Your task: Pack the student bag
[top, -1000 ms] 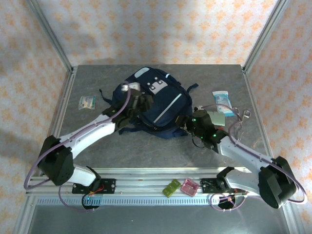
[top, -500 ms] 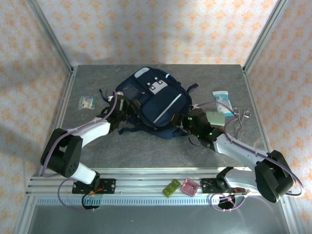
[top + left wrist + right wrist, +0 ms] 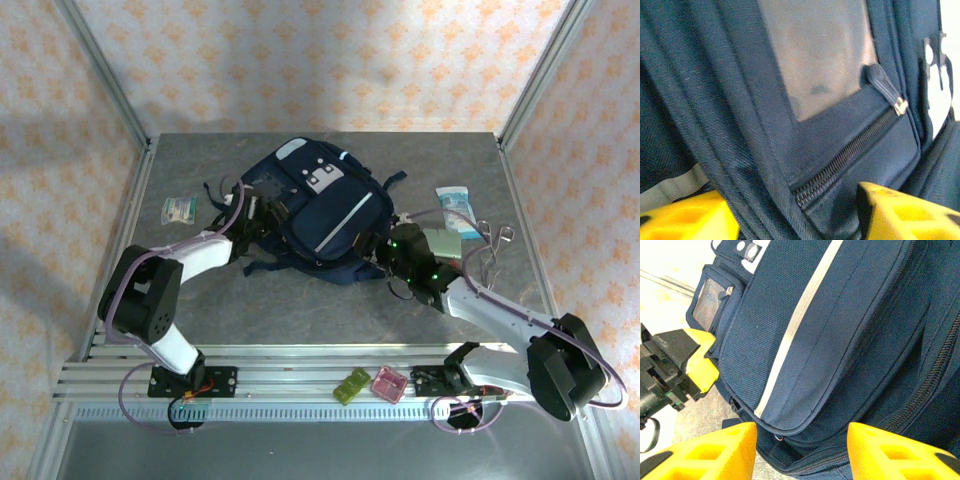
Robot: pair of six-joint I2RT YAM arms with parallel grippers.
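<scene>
Your left gripper (image 3: 258,208) has dropped to the bag's (image 3: 322,205) zip (image 3: 845,155), right gripper (image 3: 375,248) opposite, both half-spread, hold unclear; unzipping looks next.

The grey table (image 3: 300,310) holds the big blue student bag (image 3: 315,210) in the middle, a small green packet (image 3: 178,209) to its left, and a blue-and-white packet (image 3: 456,200) and metal scissors (image 3: 497,238) to its right.

navy student bag (image 3: 315,212), flat mid-table, light diag stripe
</scene>
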